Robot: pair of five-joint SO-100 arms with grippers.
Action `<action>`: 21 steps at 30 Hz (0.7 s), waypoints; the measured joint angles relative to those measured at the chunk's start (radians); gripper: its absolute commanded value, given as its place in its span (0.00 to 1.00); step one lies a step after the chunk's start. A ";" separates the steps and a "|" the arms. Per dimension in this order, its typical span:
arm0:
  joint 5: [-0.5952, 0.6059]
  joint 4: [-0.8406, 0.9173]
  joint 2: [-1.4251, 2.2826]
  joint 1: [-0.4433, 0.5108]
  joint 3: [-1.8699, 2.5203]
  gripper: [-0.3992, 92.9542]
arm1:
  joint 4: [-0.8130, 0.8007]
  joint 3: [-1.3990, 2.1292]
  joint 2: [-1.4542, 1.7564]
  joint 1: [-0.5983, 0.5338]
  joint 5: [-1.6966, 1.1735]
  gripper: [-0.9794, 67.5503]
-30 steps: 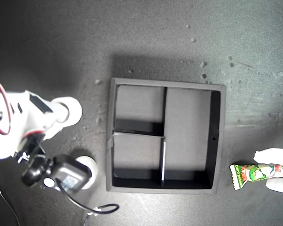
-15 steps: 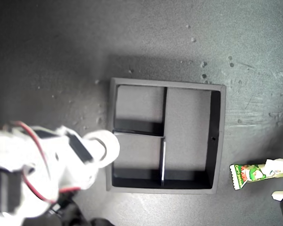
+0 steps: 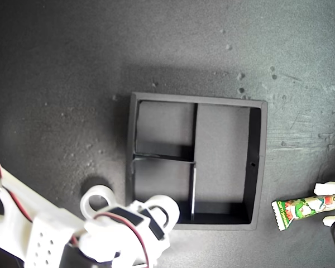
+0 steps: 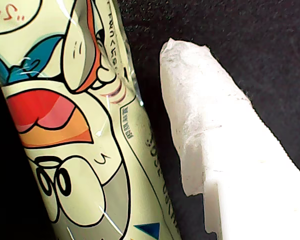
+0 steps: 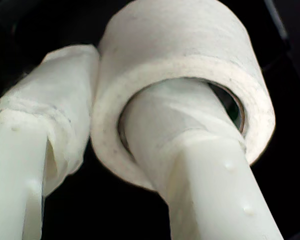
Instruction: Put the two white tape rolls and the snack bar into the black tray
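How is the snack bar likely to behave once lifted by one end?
The snack bar has a glossy film wrapper, so it probably slips easily against my first claw's finger. Long and narrow, gripped near one end, it may droop or swing. Likely light.

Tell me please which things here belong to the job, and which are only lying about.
Belong to the job:
black tray, all compartments empty
tape roll gripped by my second gripper
other tape roll on the table
snack bar at my first gripper

Lying about:
nothing else in view
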 measured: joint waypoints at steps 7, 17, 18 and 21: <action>-0.029 0.000 -0.086 0.021 -0.040 0.05 | -0.009 0.011 0.002 0.014 -0.005 0.01; -0.049 0.003 -0.098 0.048 -0.009 0.17 | 0.204 -0.098 0.002 0.147 -0.005 0.01; -0.049 0.003 -0.091 0.043 0.006 0.17 | 0.238 -0.121 0.002 0.161 -0.006 0.01; -0.048 0.003 -0.055 0.021 0.061 0.16 | 0.301 -0.175 0.002 0.189 -0.006 0.01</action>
